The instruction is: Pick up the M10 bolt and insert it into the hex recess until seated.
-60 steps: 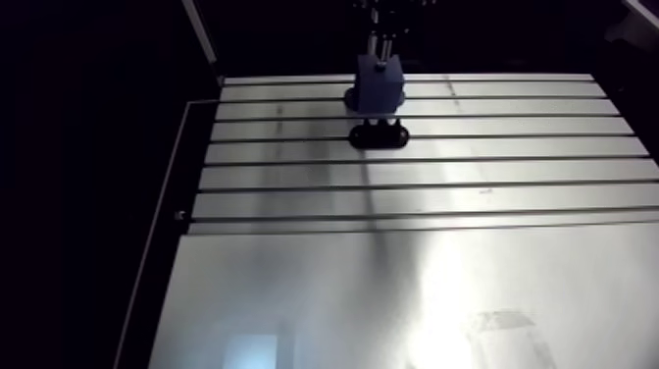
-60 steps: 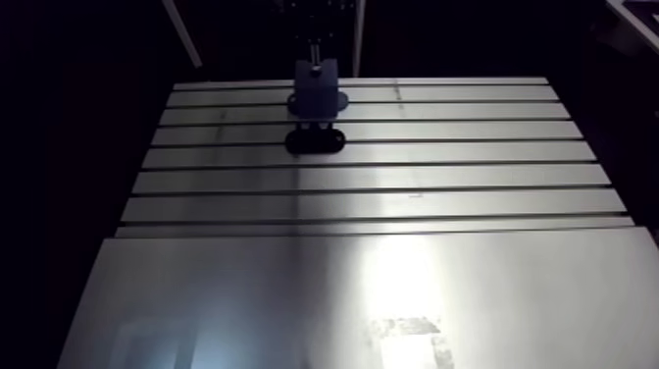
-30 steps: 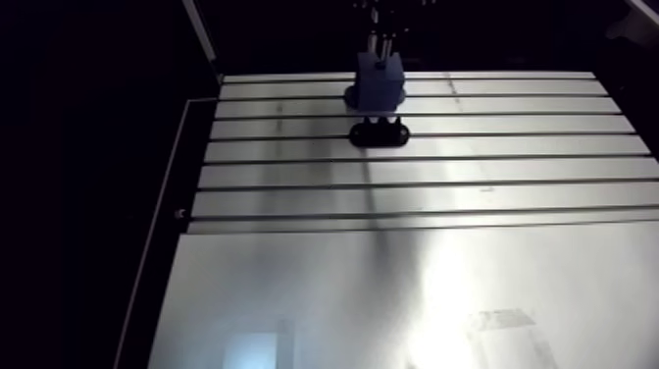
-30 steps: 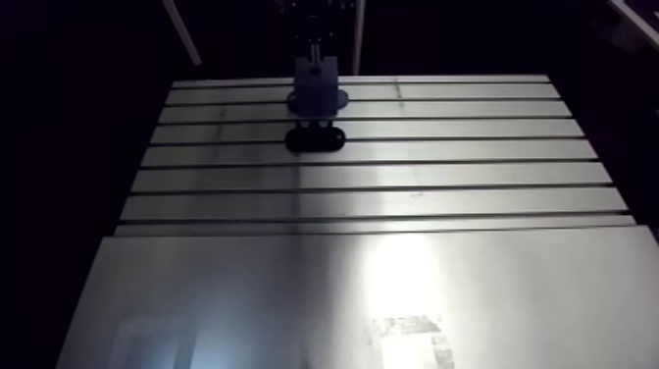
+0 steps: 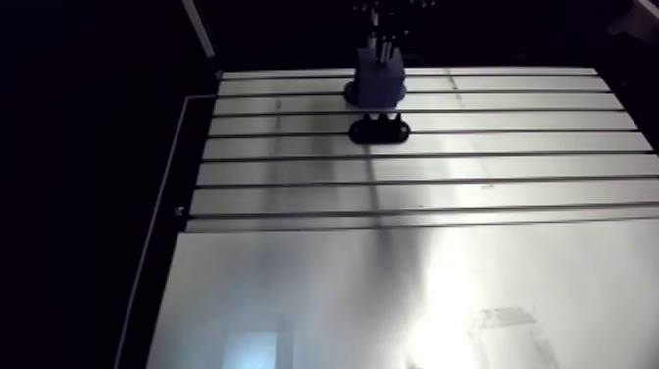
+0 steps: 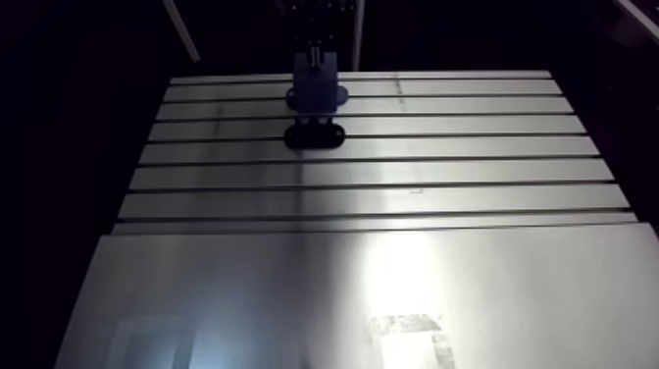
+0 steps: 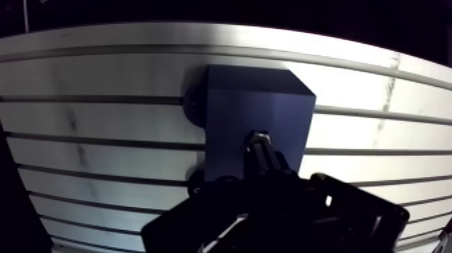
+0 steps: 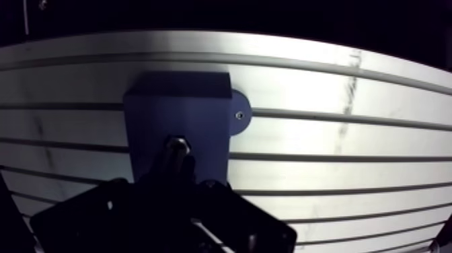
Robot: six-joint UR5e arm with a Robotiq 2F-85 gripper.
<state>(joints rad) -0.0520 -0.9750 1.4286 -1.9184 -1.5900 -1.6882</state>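
Note:
A dark blue block point(image 7: 255, 114) stands on the slotted aluminium table point(image 5: 294, 177), near its far edge. A round flange with a screw point(image 8: 239, 114) sticks out at the block's side. My gripper point(image 7: 261, 160) hangs right over the block and is shut on the M10 bolt point(image 7: 258, 140), whose metal end shows over the block's upper face. The hex recess is hidden behind the bolt and the fingers. In the arm view the gripper point(image 5: 381, 41) comes down onto the block point(image 5: 379, 79) from above.
A black oval piece point(image 5: 379, 129) lies on the table just in front of the block. A smooth plate point(image 5: 392, 294) covers the near half of the table. The table's left edge point(image 5: 167, 206) drops into darkness.
The whole arm view has shifted slightly, so the camera moved. The gripper with the bolt sits a little closer to the block's top than before. The block has not moved.

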